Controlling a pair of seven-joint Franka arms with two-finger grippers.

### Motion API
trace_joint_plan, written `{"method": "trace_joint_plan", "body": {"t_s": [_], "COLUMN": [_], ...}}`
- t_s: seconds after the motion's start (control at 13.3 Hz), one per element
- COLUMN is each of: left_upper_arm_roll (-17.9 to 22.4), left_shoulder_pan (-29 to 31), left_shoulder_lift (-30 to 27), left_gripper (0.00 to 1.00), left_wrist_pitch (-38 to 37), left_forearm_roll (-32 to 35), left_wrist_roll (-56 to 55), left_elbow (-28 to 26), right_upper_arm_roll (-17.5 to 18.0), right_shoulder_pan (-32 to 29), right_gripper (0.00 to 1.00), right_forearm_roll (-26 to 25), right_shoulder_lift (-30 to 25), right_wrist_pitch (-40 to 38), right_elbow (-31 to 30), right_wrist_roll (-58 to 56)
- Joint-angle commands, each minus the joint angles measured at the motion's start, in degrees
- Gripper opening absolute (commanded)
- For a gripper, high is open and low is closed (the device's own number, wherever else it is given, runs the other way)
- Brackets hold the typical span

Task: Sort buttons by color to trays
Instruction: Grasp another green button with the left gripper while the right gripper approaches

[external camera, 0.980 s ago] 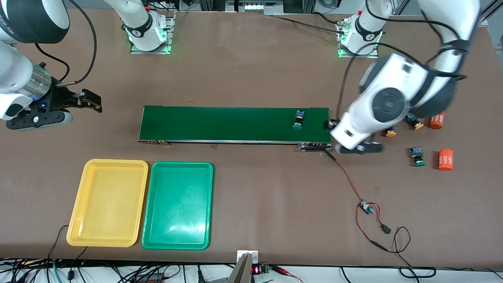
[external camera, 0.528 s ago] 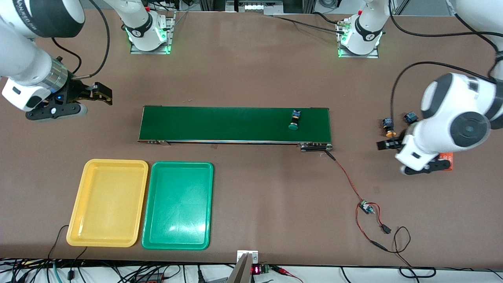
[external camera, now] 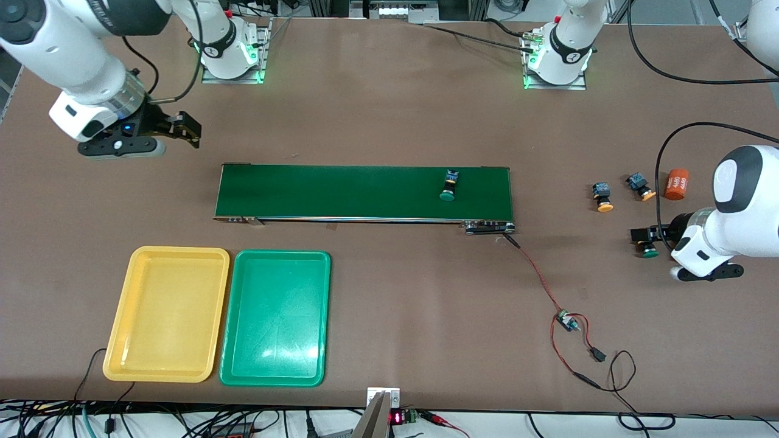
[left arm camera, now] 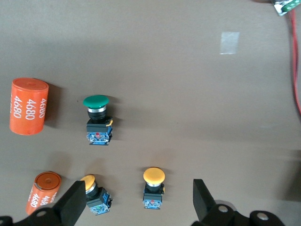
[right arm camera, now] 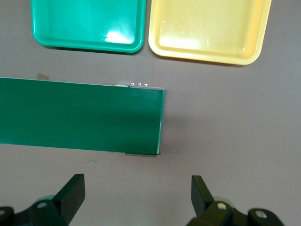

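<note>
1. In the front view, a green-capped button point(external camera: 448, 185) is seen lying on the dark-green belt point(external camera: 341, 191), toward the left arm's end of it. The belt's button is shown in no wrist view.
2. Past that end of the belt, two yellow-capped buttons point(external camera: 604, 197) point(external camera: 640, 186) lie on the table beside an orange cylinder point(external camera: 675, 184).
3. A second green-capped button point(external camera: 649, 249) is half hidden in the front view by the left gripper point(external camera: 651, 233), which hangs well above it with its jaws wide and empty.
4. In the left wrist view that button point(left arm camera: 98, 118) is shown whole, with a second cylinder point(left arm camera: 28, 106) beside it, which is hidden in the front view. "4680" is printed in white on both cylinders.
5. The right gripper point(external camera: 182, 128) is held over bare table, near the belt's end toward the right arm, jaws wide, nothing held.
6. The yellow tray point(external camera: 119, 340) and green tray point(external camera: 234, 359) lie side by side, nearer the front camera than the belt, both empty. They are also shown in the right wrist view.
</note>
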Motion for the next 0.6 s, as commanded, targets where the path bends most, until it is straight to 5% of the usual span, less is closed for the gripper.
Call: {"method": "trace_joint_plan", "body": {"t_s": [0.0, 0.23, 0.53], "left_upper_arm_roll": [6.07, 12.15, 15.50], "left_shoulder_pan": [-3.20, -4.46, -4.54], "left_shoulder_lift": [0.47, 2.58, 4.42], "left_gripper": [1.00, 1.00, 1.00], "left_wrist_pitch": [2.35, 9.71, 24.22], "left_forearm_roll": [1.26, 1.26, 1.35], "left_wrist_roll": [0.83, 2.23, 10.64], "left_elbow": [-4.03, -6.49, -11.17], "right_upper_arm_roll": [7.97, 9.05, 8.96], "right_shoulder_pan": [-3.24, -3.07, -3.07], "right_gripper": [1.00, 1.00, 1.00], "right_forearm_roll": [0.96, 0.96, 3.15], "right_shoulder_lift": [-1.78, -0.99, 1.99], "right_wrist_pitch": [0.55, 0.80, 5.89], "right_elbow": [-1.67, -1.85, -2.20], "right_wrist_roll": [8.32, 9.58, 12.38]}}
